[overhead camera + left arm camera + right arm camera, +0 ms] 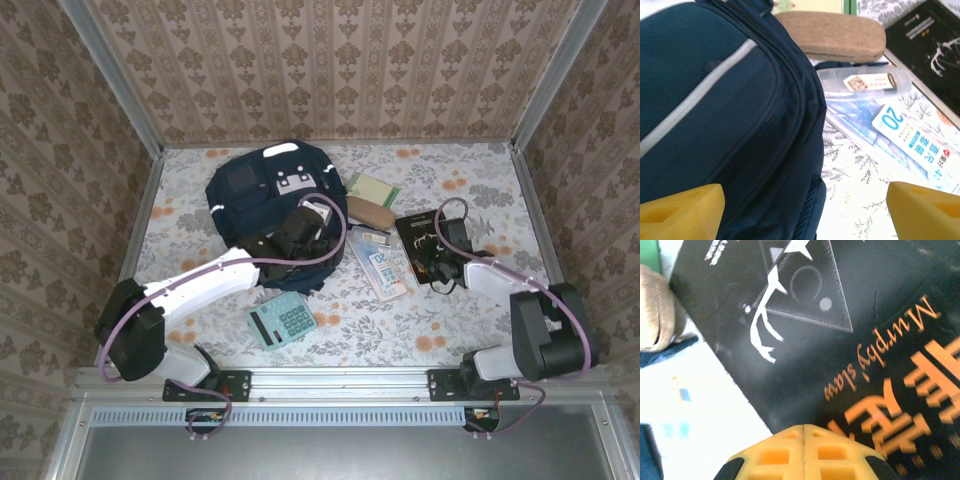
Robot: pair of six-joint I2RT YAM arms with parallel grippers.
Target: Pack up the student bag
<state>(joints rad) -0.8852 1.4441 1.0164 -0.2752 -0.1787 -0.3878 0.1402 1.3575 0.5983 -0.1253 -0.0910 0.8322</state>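
The student bag (250, 190), navy with white stripes, lies at the back left of the table. My left gripper (312, 228) hovers over its right edge. In the left wrist view this gripper (805, 205) is open, its yellow fingertips (685, 210) wide apart, with the bag's side (730, 125) and bare tablecloth between them. My right gripper (428, 262) is shut and holds nothing. Its closed yellow tips (804, 432) hang just above a black book (840, 340) with orange lettering, near the book's edge.
A brown glasses case (835, 35), a clear plastic case (865, 82) and a blue-and-white packet (920, 145) lie between the bag and the black book (418, 238). A teal calculator (281, 320) sits near the front. A green notepad (372, 188) lies behind the case.
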